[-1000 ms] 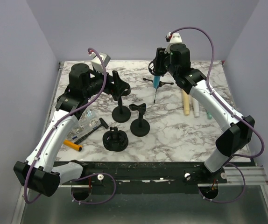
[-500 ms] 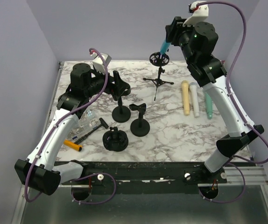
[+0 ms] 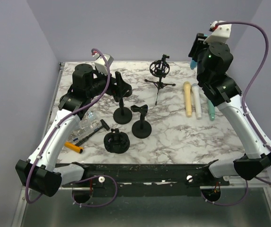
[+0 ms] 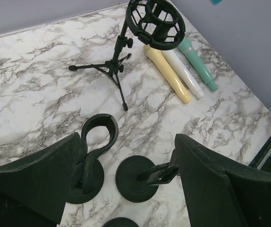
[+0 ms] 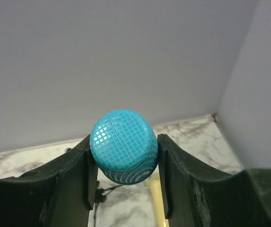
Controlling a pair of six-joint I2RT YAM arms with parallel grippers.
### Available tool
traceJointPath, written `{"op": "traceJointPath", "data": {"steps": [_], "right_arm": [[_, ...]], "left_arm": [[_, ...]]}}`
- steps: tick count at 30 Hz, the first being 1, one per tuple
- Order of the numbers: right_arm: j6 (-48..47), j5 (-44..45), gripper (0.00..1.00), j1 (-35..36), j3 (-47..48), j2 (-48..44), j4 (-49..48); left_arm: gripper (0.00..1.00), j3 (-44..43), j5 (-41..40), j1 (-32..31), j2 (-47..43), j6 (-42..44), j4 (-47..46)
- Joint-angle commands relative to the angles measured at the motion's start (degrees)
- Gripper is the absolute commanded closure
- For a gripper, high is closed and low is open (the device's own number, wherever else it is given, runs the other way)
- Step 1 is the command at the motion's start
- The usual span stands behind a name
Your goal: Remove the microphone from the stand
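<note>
The right gripper [image 5: 124, 163] squeezes the bright blue microphone with the round mesh head [image 5: 122, 142], holding it high at 1 o'clock so it is clear of the black tripod stand [image 3: 160, 71] at 12 o'clock, while the left gripper [image 4: 126, 170] hangs wide open at 10 o'clock.

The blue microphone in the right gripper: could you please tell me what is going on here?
The right gripper is shut on the blue microphone, holding it in the air near the back wall, clear of the tripod stand, whose shock mount is empty. The left gripper hangs open over two black desk stands, holding nothing. To the right, three more microphones, yellow, white and green, lie side by side on the marble table.
</note>
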State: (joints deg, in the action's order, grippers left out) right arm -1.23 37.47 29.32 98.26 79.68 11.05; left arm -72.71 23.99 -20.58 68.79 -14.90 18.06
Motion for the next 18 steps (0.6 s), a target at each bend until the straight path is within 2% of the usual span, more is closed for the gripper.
{"op": "traceJointPath", "data": {"steps": [1,4,6,8,12,15,18], "right_arm": [[6.85,9.03,0.99,-3.44,-7.84,-1.69,8.39],[17.58,-1.55,0.99,-8.80,-16.72,-5.30,16.57],[20.40,-10.14,0.99,-12.83,-21.30,-6.45,19.31],[20.82,-15.78,0.99,-14.69,-22.92,-5.37,22.95],[21.35,-21.28,0.99,-14.83,-22.07,-0.20,32.79],[20.96,-25.49,0.99,-14.82,-24.78,1.19,34.46],[21.01,-32.98,0.99,-14.74,-28.85,2.15,31.58]], "left_arm": [[0.16,0.43,0.13,-0.90,-0.40,-0.40,-1.51],[0.16,-0.39,1.48,-0.98,0.32,-1.11,-0.91],[0.16,-0.12,2.52,-1.27,0.33,-1.75,-1.65],[0.16,-0.03,2.22,-1.65,0.29,-1.72,-1.63],[0.16,-0.21,2.87,-1.92,0.17,-2.07,-1.57],[0.16,-0.11,2.09,-2.27,0.25,-1.89,-1.39],[0.16,-0.68,2.78,-2.27,0.42,-2.02,-0.95]]}}
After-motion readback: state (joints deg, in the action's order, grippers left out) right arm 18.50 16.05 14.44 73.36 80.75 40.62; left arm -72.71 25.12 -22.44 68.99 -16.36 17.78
